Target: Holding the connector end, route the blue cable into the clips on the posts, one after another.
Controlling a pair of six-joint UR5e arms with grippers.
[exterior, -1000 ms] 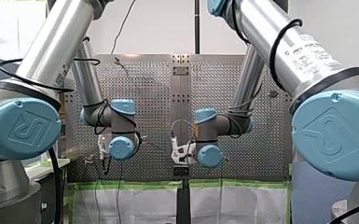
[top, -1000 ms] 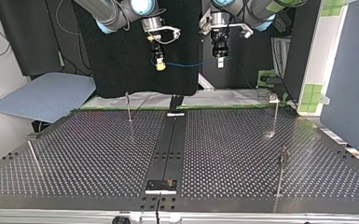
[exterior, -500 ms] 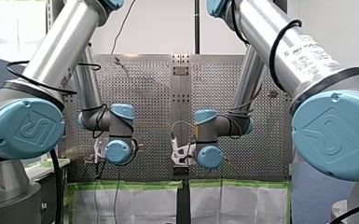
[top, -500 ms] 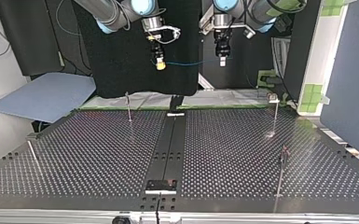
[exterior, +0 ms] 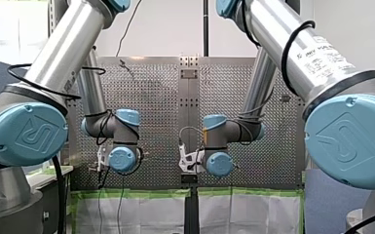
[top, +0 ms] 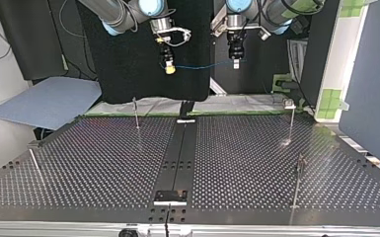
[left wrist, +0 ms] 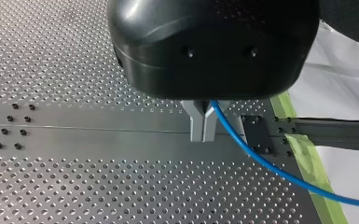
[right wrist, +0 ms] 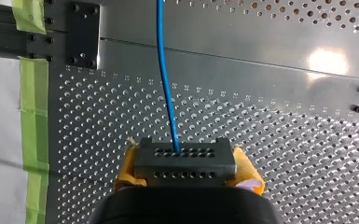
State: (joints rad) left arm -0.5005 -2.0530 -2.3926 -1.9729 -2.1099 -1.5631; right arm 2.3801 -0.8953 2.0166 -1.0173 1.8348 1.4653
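Note:
The blue cable [top: 202, 66] hangs in the air between my two grippers, high above the perforated table [top: 103, 163]. My right gripper [right wrist: 186, 171] has its yellow pads [right wrist: 127, 165] shut on the black connector [right wrist: 185, 158], and the cable [right wrist: 165, 79] runs straight ahead from it. My left gripper [left wrist: 203, 136] has its metal fingers shut on the cable [left wrist: 256, 156], which trails off to one side. In the top view my right gripper [top: 169, 69] is left of my left gripper [top: 235, 61]. Thin clip posts [top: 136, 112] [top: 292, 121] [top: 298, 180] stand below, apart from the cable.
Another thin post [top: 34, 165] leans at the top view's left edge, and a tall one [top: 168, 224] stands toward its near edge. A dark rail [top: 180, 158] runs down the table's middle. Green tape [left wrist: 307, 163] lines the table's border.
In the front view my left arm's wrist has shifted a little left and down; in the top view its gripper moved slightly right. My right gripper has stayed still.

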